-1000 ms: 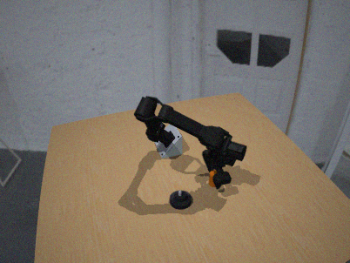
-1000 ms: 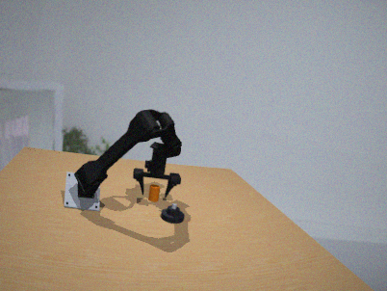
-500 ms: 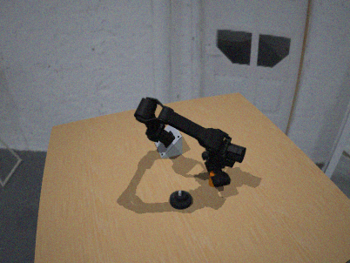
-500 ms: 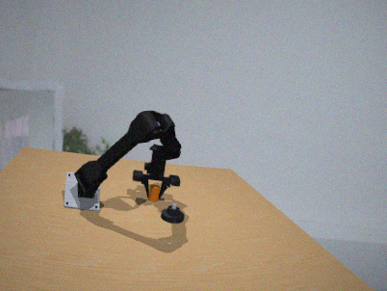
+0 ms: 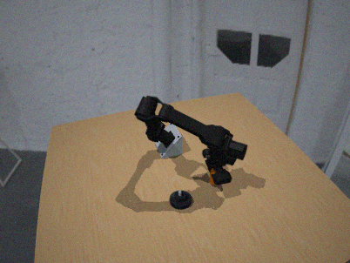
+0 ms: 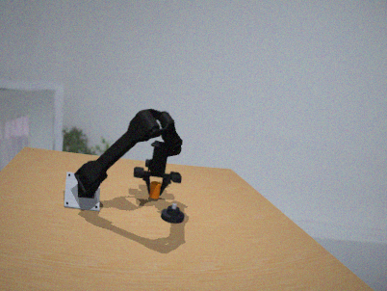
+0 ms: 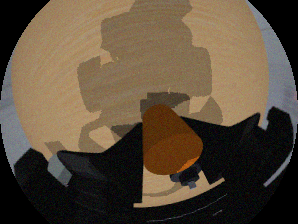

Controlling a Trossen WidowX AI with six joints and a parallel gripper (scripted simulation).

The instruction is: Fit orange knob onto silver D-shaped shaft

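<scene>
At the far left of the exterior view, a pale frame stands behind the table, with blurred greenery beside it. Next comes one light base plate, tilted up from the wooden top, and from it one black arm arches over to the right, its wrist pointing down.

Under the wrist, the gripper has its two fingers drawn partway in and holding the orange knob. The knob lies between the jaws, one finger to each side, roughly upright and low over the wood; whether its underside touches the table, I cannot tell. Its hole is out of sight.

Right of the knob, near but apart from it, sits the round black pedestal, with the silver shaft standing bare in its middle. The count is one knob, one pedestal and one shaft. The shaft's flat side is too small to make out.
</scene>
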